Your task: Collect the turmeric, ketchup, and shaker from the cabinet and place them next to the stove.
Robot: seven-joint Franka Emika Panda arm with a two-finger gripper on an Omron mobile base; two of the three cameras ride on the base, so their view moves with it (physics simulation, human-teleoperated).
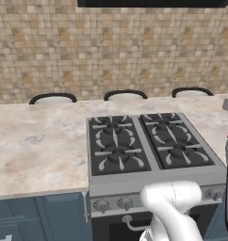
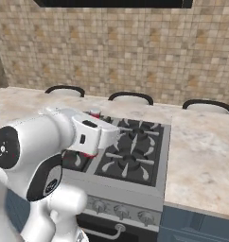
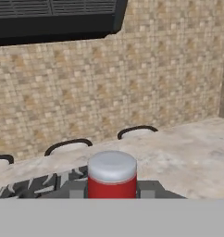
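Tan mosaic tile backs a pale marble counter [image 1: 36, 146] with the stove [image 1: 149, 146] set into it. Gripper [image 3: 112, 192] is clamped on the ketchup [image 3: 112, 176], red body and white cap seated between the fingers, held in the air. Bottle sits above the stove's right edge, counter beyond.

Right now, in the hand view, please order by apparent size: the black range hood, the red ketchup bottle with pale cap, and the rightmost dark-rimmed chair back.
1. Black range hood, largest.
2. Red ketchup bottle; it is very near the camera, so its look misleads.
3. Rightmost chair back, smallest, but far away.
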